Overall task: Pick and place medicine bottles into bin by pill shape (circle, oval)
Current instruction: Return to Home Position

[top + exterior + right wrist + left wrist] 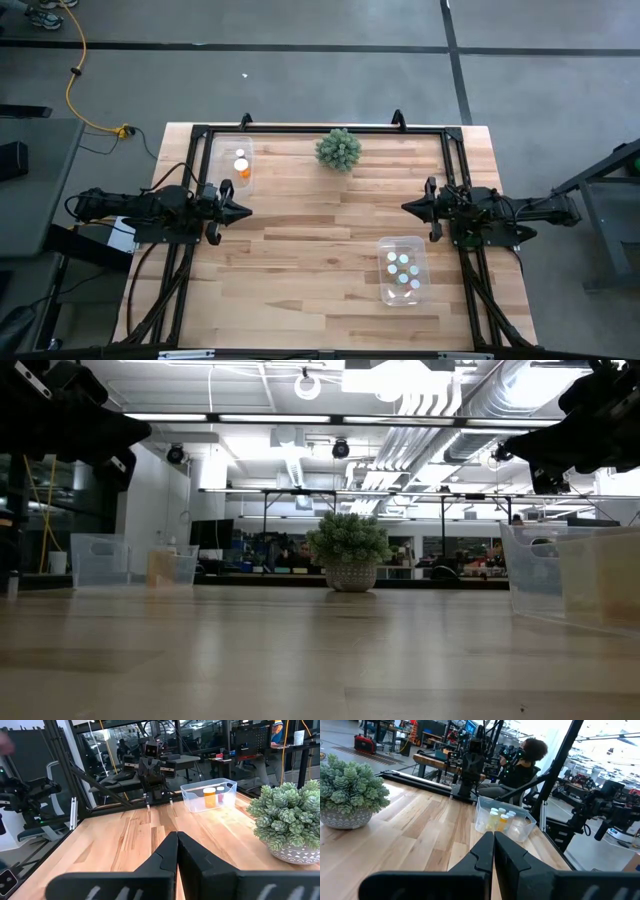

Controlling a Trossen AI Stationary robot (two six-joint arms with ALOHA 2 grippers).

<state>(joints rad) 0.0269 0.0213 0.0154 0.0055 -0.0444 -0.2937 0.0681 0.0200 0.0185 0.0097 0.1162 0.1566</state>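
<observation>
Both arms wait at the table's sides, pointing level at each other. My left gripper (246, 211) (493, 837) is shut and holds nothing. The same goes for my right gripper (405, 207) (177, 836). Two medicine bottles (242, 164) (210, 797) stand in a clear bin (231, 166) at the far left. Several white-capped medicine bottles (403, 270) (501, 817) stand in a second clear bin (404, 271) (519, 829) at the near right. No bottle shows loose on the table.
A spiky green plant ball (338, 148) (349, 550) in a pale pot stands at the middle of the far edge. A black frame (320, 128) runs along the far edge and both sides. A person (526, 760) sits beyond the table's right side.
</observation>
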